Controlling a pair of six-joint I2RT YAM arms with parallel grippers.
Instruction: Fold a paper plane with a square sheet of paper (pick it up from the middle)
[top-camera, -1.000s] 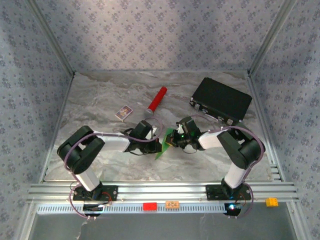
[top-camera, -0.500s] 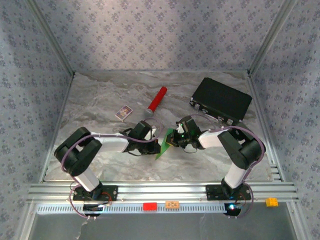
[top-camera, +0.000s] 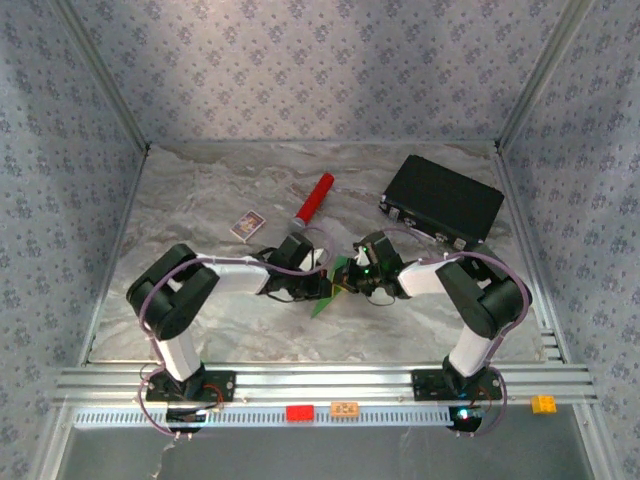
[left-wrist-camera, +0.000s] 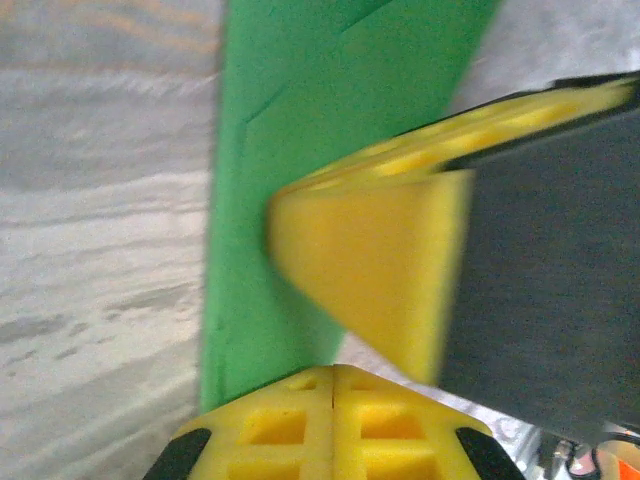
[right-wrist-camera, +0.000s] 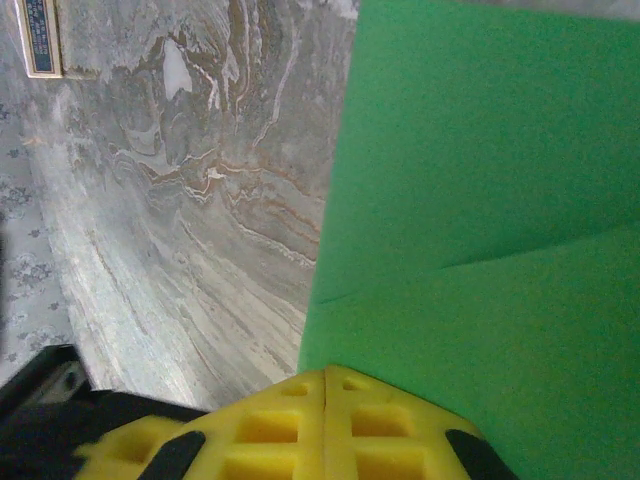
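Square sheet of paper (right-wrist-camera: 480, 200), plain green, clenched in left pincer (left-wrist-camera: 333, 375) and right pincer (right-wrist-camera: 327, 378).

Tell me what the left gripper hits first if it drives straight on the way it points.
The left gripper sits at the green sheet; straight ahead, a yellow finger of the right gripper looks first in line, though blur leaves depth unclear.

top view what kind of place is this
Probably a robot test booth, not a home: patterned walls box in a marble-look table, with two arms bolted to a metal rail.
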